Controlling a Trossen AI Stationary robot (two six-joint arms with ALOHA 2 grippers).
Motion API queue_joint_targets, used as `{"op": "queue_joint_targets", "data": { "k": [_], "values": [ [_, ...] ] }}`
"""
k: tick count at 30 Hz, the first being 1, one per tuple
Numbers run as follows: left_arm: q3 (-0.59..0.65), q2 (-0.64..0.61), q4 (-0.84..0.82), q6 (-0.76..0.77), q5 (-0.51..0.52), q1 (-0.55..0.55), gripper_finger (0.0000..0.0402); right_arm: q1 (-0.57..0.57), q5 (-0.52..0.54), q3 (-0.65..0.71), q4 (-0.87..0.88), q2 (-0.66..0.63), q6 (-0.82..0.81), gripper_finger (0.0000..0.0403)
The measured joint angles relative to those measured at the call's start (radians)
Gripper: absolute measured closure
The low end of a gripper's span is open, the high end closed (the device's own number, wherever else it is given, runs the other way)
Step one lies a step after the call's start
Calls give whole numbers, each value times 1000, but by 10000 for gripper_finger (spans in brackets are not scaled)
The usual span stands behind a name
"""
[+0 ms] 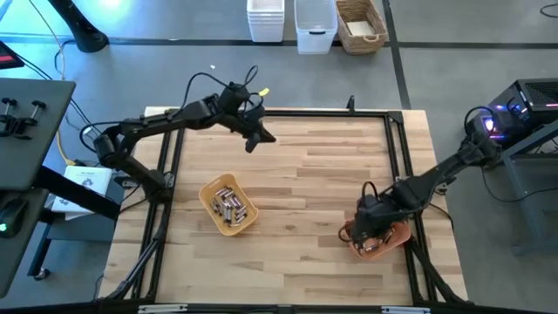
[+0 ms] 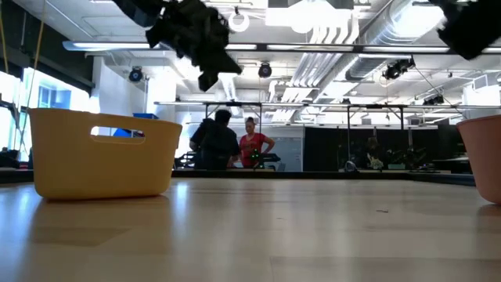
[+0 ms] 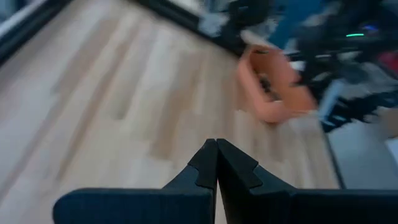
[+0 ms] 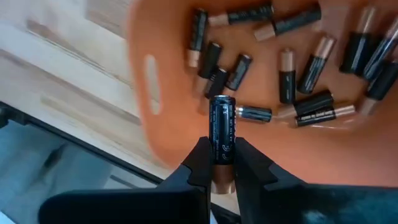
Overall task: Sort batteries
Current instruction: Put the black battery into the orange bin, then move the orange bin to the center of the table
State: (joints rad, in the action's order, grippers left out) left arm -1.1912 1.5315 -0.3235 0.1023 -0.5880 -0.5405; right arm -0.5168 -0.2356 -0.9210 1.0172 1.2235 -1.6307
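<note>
A yellow tray point(image 1: 229, 206) on the table's left half holds several silvery batteries point(image 1: 228, 208). At the near right stands an orange tray point(image 4: 323, 149) with several dark, copper-ended batteries point(image 4: 311, 71) lying in it. My right gripper point(image 4: 222, 149) hovers over this tray, shut on one dark battery point(image 4: 222, 124). In the high view the right gripper point(image 1: 373, 228) covers part of the orange tray point(image 1: 384, 244). My left gripper point(image 3: 216, 149) is shut on nothing, raised over the table's far left part point(image 1: 260, 137). The low view shows both trays point(image 2: 102, 153) point(image 2: 481, 157). My right gripper pinches the dark battery between its two fingers, on the half toward its coppery end point(image 4: 222, 163). The battery lies along the fingers, and its dark end point(image 4: 222, 102) sticks out past the fingertips. The fingers point steeply down. The battery hangs clear above the orange tray.
Two white bins point(image 1: 266, 19) point(image 1: 316, 26) and a wicker basket point(image 1: 361, 24) stand on the floor beyond the far edge. A black rail point(image 1: 331, 112) frames the table. Bare wood point(image 1: 314, 183) lies between the trays. People point(image 2: 235, 142) stand far off in the room.
</note>
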Motion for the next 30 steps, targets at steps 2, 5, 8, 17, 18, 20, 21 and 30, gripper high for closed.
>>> {"op": "queue_joint_targets", "data": {
  "k": [2,5,8,17,18,20,21,30],
  "values": [
    [0,-15,24,25,-10,31,401,-25,1,60,-48,-33,-52,379],
    [0,-33,43,76,0,65,401,-38,0,158,-132,-93,-94,379],
    [4,-61,52,139,63,90,401,-35,11,226,-184,-152,-65,355],
    [317,-339,380,539,282,220,402,-27,63,249,-184,-246,153,189],
    [361,-375,413,571,320,239,402,-27,63,249,-184,-246,177,181],
    [439,-444,473,614,392,277,402,-27,77,249,-199,-246,220,172],
    [475,-478,500,628,426,296,402,-27,96,249,-220,-246,242,171],
    [765,-780,595,593,678,442,402,77,172,247,-553,-246,357,168]
  ]
}}
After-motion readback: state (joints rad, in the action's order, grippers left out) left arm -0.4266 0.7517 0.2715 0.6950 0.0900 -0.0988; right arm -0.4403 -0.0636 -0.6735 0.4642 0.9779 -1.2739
